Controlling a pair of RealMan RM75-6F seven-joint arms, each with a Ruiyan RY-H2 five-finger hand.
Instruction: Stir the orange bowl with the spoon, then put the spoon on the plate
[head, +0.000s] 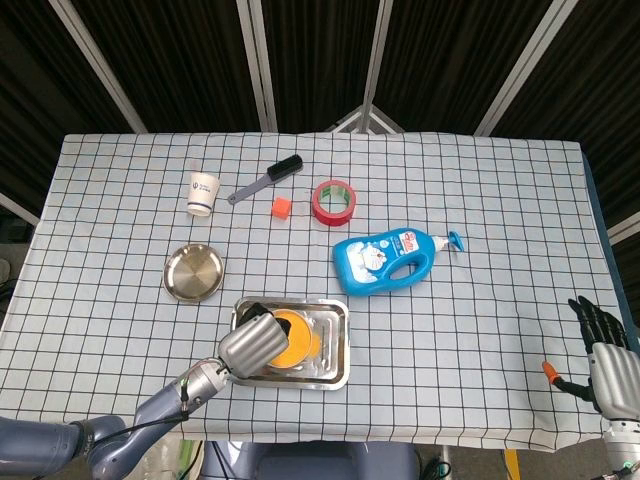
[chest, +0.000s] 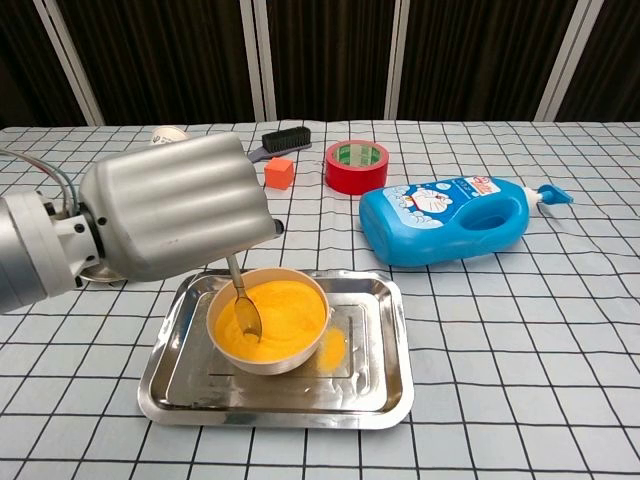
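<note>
Checked tablecloth (head: 480, 200) is carrying a stirring job near its front edge.
Left hand (chest: 165, 215) is gripping the spoon (chest: 243, 308), its tip dipping into the orange bowl (chest: 268, 320) inside the steel tray (chest: 385, 380), presumably mid-stir; right hand (head: 605, 350) is idling with fingers spread, holding nothing. Round plate (head: 193, 271) is waiting just beyond the tray, nothing blocking the way.

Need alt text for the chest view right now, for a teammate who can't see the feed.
The robot's left hand holds a spoon with its tip dipped in the orange bowl, which sits in a shiny metal tray on a checked tablecloth. Behind lie a blue detergent bottle, red tape roll, orange cube and black brush.
</note>
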